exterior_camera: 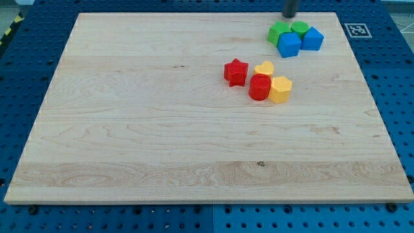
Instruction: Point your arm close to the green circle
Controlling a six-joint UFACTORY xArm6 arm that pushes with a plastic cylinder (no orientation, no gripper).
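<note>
The green circle (300,28) sits near the view's top right on the wooden board (129,129), touching a green block (278,32) of unclear shape on its left. Two blue blocks lie just below them: a blue cube (289,44) and another blue block (313,39). My tip (288,15) is a dark rod end at the view's top edge, just above and slightly left of the green circle, a short gap from the green blocks.
A second cluster sits near the board's middle right: a red star (236,72), a yellow heart (264,68), a red cylinder (259,87) and a yellow hexagonal block (281,89). A marker tag (355,30) lies beyond the board's top right corner.
</note>
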